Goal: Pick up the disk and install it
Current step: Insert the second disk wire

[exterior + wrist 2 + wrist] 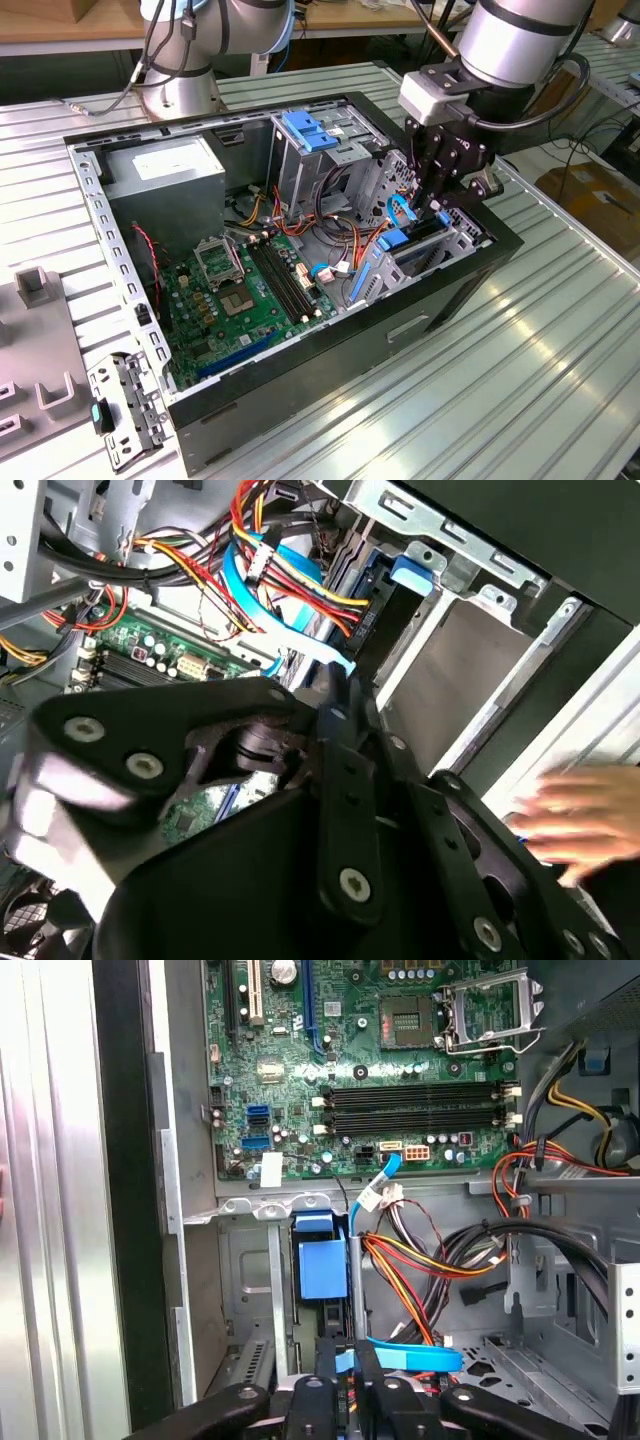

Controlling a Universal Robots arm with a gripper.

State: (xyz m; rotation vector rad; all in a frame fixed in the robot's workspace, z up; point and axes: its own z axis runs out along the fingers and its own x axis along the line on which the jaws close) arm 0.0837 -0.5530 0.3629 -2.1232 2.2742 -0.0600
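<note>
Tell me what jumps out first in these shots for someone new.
The open black computer case on the ribbed metal table, its green motherboard bare in the middle. The black robot gripper reaches into the drive bay at the exterior view's right, beside red, yellow and orange cable bundles. A blurred hand shows in the second wrist view.

Ribbed silver aluminium desk (pixel 520 330), dull sheen. Open black pc case (pixel 300 420) w/ bare grey steel inside; green glossy motherboard (pixel 330 1040). Matt black metal end effector (pixel 445 205).
</note>
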